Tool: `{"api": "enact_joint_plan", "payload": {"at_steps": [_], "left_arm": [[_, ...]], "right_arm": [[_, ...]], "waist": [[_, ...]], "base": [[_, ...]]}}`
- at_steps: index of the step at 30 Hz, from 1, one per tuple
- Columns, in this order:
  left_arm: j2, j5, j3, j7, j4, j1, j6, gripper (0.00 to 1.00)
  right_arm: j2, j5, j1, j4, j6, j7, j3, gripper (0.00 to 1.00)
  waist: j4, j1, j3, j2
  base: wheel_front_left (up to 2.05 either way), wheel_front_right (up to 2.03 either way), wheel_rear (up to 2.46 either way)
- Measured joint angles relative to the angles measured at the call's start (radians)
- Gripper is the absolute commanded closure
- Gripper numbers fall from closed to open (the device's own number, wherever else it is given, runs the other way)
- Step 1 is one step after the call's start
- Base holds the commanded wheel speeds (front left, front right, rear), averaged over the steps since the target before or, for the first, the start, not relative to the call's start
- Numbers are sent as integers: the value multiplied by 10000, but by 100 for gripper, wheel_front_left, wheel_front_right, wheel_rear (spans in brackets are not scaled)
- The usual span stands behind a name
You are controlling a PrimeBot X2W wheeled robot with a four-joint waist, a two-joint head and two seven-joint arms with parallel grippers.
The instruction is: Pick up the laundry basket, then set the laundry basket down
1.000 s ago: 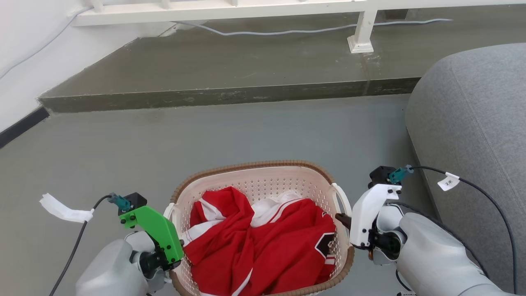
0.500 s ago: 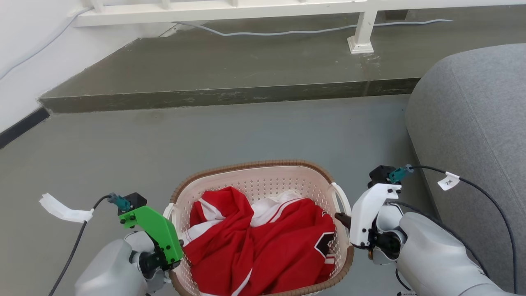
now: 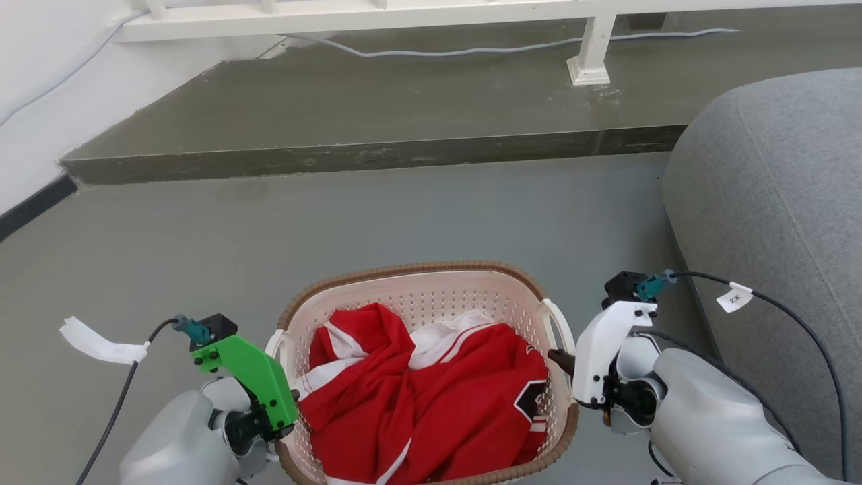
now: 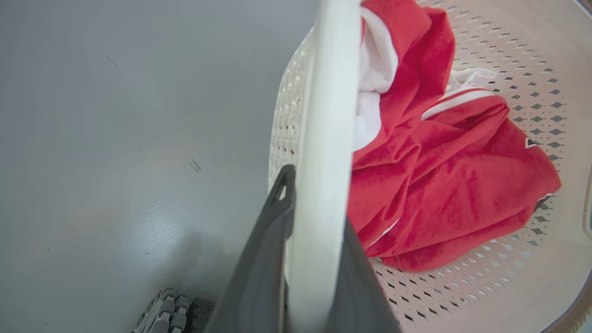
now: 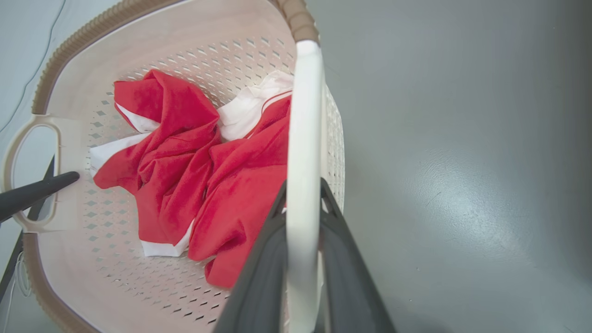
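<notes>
The view is shifting slightly. The left gripper (image 4: 319, 203) and right gripper (image 5: 303, 194) are clamping the laundry basket's (image 3: 417, 271) handles (image 3: 560, 322). Lifting evenly is probably coming next.

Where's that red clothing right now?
Head view, bottom centre: the red garment lies crumpled inside the laundry basket, between the left gripper and the right gripper.

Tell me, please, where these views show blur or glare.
Left wrist view: the left handle is soft, the floor dully shiny. Right wrist view: the right handle blurs too, with pale glare on the floor. Head view: the laundry basket is sharp, evenly lit.
</notes>
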Motion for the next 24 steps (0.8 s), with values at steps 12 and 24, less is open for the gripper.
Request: {"api": "enact_joint_plan", "payload": {"at_steps": [12, 24], "left_arm": [[23, 2, -58, -274, -127, -15, -2, 100], [33, 270, -169, -1271, -282, -640, -4, 100]], "right_arm": [[-86, 81, -28, -136, 2, -359, 94, 100], [-255, -334, -704, -263, 6, -1147, 393, 100]], "waist": [[29, 0, 313, 0], [46, 0, 1305, 0]], "base": [[0, 0, 0], [0, 0, 0]]}}
